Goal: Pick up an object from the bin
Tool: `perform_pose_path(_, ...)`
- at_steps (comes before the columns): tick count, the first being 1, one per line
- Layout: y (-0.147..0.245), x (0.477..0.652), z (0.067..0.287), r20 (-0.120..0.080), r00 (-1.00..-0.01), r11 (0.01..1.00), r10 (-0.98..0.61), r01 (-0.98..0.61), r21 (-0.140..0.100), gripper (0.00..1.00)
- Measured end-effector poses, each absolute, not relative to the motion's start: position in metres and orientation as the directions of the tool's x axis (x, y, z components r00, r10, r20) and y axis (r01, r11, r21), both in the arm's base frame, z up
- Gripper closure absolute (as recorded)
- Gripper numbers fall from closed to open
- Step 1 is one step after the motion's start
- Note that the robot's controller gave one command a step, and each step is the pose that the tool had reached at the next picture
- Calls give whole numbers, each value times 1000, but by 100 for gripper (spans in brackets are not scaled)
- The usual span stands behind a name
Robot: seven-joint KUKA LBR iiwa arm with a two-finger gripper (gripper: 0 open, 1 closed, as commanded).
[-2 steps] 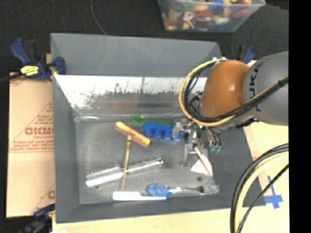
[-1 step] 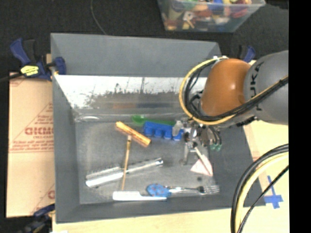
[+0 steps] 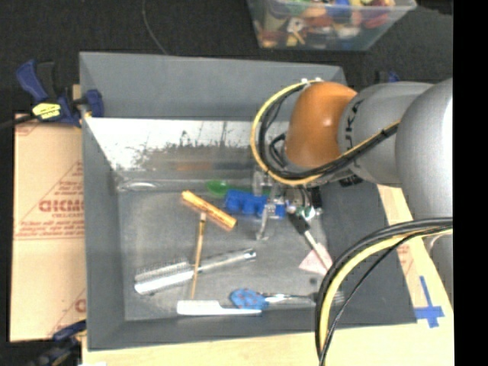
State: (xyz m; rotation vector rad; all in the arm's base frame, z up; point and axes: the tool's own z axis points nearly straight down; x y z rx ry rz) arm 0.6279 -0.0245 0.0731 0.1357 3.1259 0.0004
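Inside grey bin: jaws beside blue block (opening: cannot tell); wooden mallet, silver brush nearby.

Not much to read here. Besides the red print on the cardboard, I can make out dark lettering on the grey robot arm, right beside its rounded orange cover. It looks like "UK", though the letters curve away, so I'm not certain.

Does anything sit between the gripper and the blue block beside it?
Nothing visible does. The gripper is right at the right end of the blue block; the wooden T-shaped tool lies on its far side.
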Motion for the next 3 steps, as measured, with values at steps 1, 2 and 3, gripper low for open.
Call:
perform_pose_path(1, -24, 634, 131, -14, -1000, 1000, 27, 27, -3, 0)
perform_pose_path(2, -13, 619, 100, -5, -983, 983, 183, 183, 1, 0)
perform_pose_path(3, -17, 631, 72, -18, -969, 970, 245, 245, 1, 0)
